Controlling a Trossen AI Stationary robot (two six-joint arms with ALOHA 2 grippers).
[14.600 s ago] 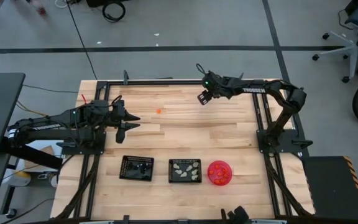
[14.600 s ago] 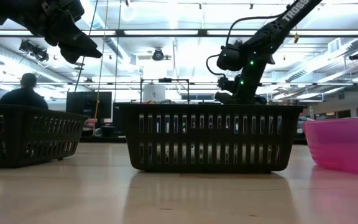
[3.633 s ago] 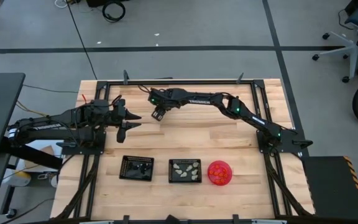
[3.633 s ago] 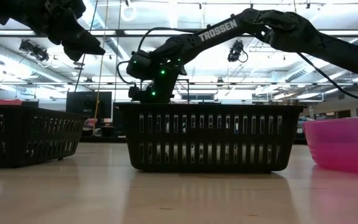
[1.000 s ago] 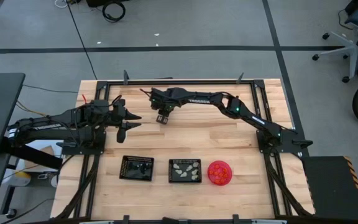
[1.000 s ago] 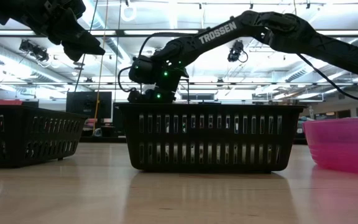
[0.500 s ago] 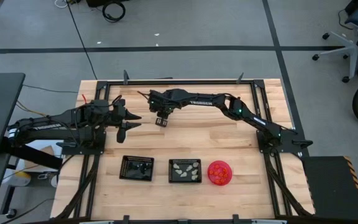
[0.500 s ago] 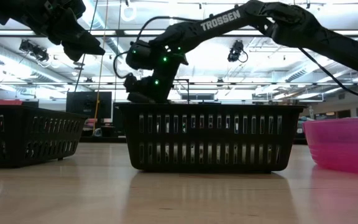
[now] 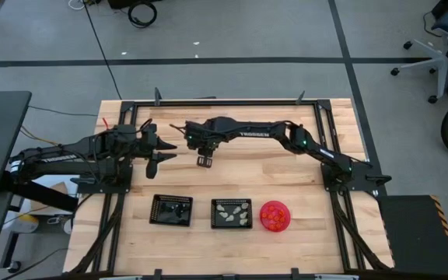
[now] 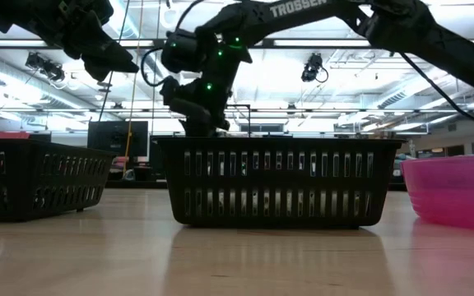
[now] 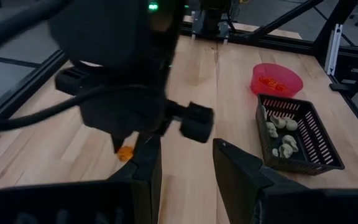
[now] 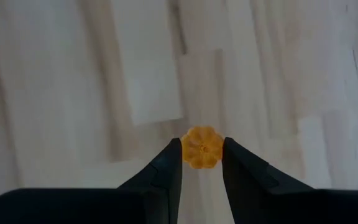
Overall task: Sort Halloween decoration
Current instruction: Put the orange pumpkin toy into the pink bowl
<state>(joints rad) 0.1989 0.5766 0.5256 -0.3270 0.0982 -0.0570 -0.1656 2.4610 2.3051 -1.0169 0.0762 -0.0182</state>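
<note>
Halloween decoration: one orange, ribbed, pumpkin-shaped trinket [image 12: 202,147] sits pinched between the right end effector [image 12: 202,163] fingers, above the pale plank table [image 9: 286,175], left of centre. "TROSSEN" reads on the right arm. Since a second ago this arm has risen. Left end effector [image 11: 185,163] waits with fingers parted at the table's left.

Right gripper [image 12: 201,163] fingers [image 12: 166,168] pinched mid-table; left gripper [image 9: 164,152] open alongside.
</note>
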